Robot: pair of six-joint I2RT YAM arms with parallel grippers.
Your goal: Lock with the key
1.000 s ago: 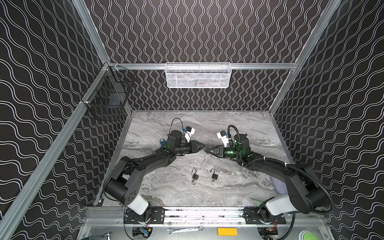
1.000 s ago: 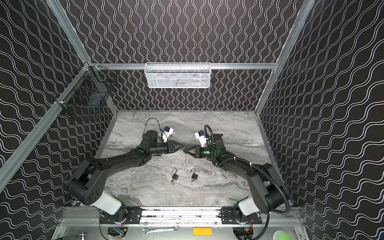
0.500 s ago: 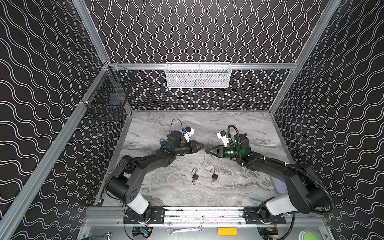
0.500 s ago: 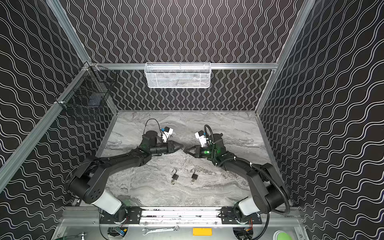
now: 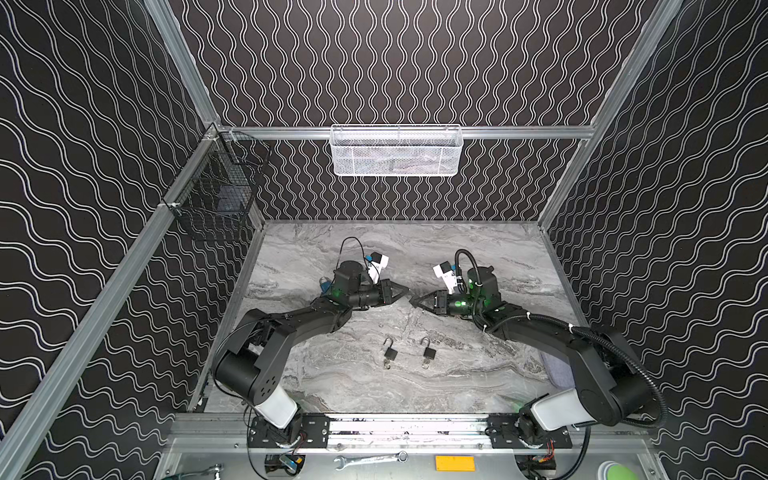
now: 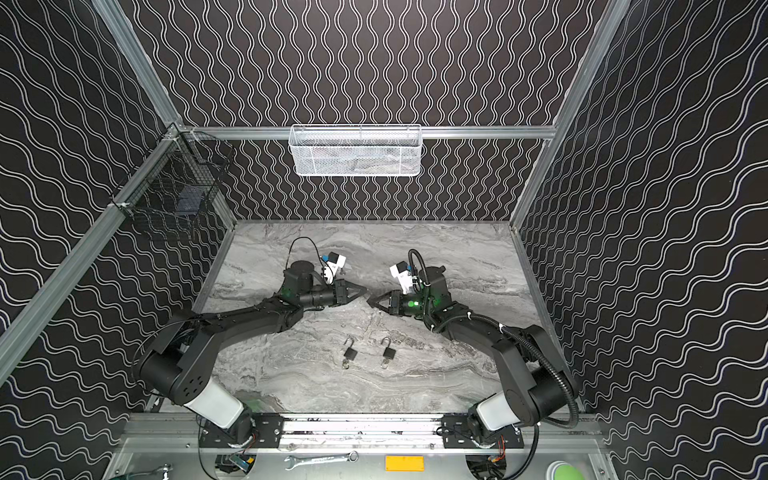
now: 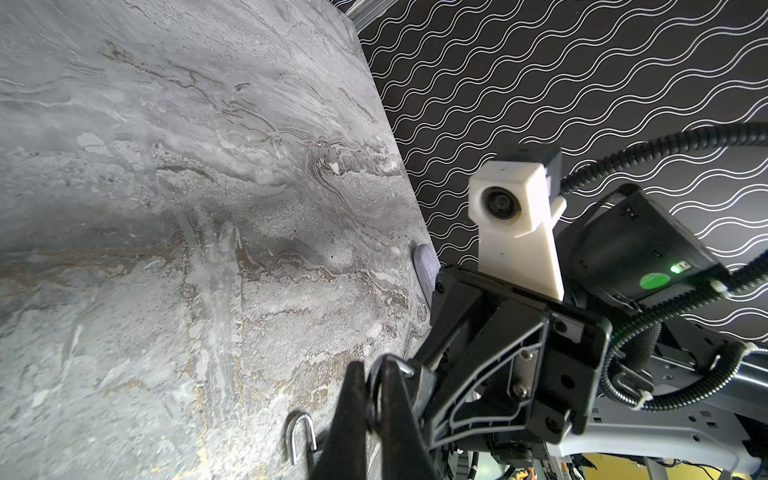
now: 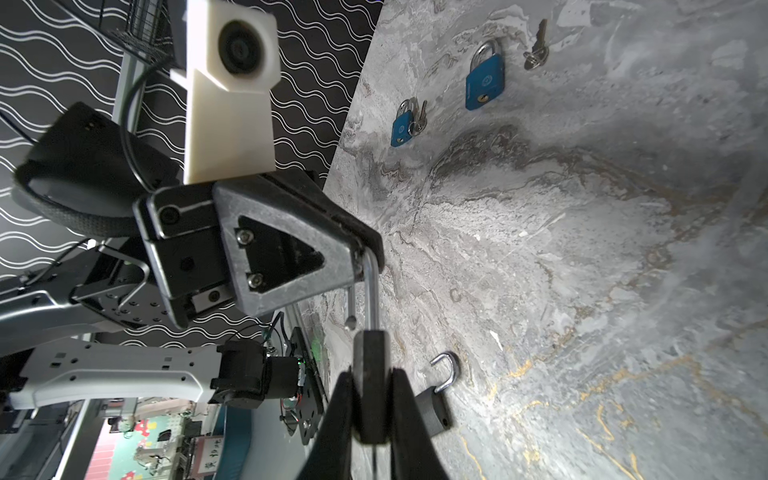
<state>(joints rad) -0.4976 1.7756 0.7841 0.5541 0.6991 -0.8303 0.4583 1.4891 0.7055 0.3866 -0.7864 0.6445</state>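
One lock (image 8: 371, 374) gripped from both sides over the middle of the bench (image 5: 478, 374).
Left claw (image 5: 405, 290) clamped on the shackle (image 8: 372, 286); right claw (image 5: 413, 300) clamped on the black body. Two open locks (image 5: 390, 353), (image 5: 429, 352) lie toward the front edge.

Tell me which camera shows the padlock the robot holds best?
Right wrist view: the held padlock is close up, body in the right tool, shackle in the left tool. Left wrist shows only shackle; both top views, a speck.
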